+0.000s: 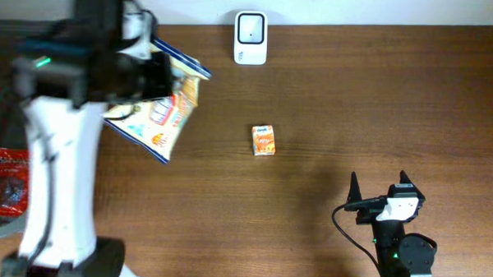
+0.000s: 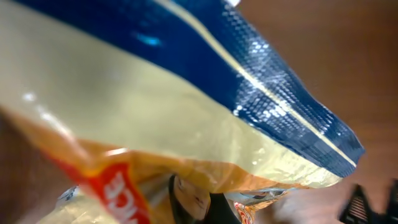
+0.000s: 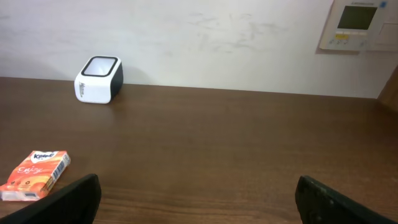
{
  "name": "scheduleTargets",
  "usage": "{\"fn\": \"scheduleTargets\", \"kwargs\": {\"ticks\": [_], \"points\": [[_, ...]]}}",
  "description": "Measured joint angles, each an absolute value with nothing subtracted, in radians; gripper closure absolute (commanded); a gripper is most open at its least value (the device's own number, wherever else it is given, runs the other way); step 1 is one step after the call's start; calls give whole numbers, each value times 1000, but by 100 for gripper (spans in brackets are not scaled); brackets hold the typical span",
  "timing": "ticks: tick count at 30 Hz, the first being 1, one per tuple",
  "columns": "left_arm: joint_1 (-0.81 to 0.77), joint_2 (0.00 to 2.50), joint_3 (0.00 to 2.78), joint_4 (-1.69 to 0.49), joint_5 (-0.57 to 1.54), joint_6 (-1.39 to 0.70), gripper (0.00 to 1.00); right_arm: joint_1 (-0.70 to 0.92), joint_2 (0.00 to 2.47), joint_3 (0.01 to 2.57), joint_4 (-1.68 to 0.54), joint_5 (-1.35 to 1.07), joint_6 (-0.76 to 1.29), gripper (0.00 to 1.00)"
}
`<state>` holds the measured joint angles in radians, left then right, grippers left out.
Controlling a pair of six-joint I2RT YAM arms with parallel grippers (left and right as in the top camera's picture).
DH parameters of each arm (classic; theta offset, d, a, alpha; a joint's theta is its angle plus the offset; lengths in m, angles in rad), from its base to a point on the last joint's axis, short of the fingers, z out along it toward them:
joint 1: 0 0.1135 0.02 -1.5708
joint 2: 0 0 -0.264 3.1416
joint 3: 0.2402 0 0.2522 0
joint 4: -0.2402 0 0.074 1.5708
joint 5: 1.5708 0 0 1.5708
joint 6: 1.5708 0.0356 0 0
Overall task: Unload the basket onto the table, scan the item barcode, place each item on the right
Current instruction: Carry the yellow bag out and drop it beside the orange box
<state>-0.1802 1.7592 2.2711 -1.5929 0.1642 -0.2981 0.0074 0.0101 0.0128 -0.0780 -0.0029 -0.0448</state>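
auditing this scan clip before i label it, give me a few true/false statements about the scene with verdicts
1. The left gripper is shut on the snack bag. True.
2. The small orange box sits on top of the scanner. False: it lies on the table, apart from the scanner.
3. The right gripper is open and empty. True.
4. The scanner stands right beside the right gripper. False: it stands at the table's far edge, by the wall.

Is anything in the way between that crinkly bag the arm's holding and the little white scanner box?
Nothing visible. Only bare table lies between the snack bag and the scanner; the small orange box sits well off that line.
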Motion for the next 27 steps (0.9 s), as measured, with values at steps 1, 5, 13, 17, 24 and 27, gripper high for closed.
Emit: {"fn": "scheduleTargets", "kwargs": {"ticks": [1, 5, 13, 17, 24, 27], "points": [[-216, 1796, 2267, -1605, 104, -353, 100, 7, 10, 13, -78, -3, -45, 1], [-292, 1910, 2227, -1620, -31, -504, 100, 7, 10, 13, -78, -3, -45, 1], [-411, 2171, 2148, -1501, -101, -623, 100, 7, 10, 13, -78, -3, -44, 1], [-445, 2275, 2143, -1474, -106, -634, 100, 7, 10, 13, -78, -3, -45, 1], [-446, 2331, 2143, -1422, -113, -614, 39, 7, 10, 13, -78, -3, -44, 1], [-446, 2333, 2176, -1462, -113, -563, 38, 7, 10, 13, -78, -3, -45, 1]]}}
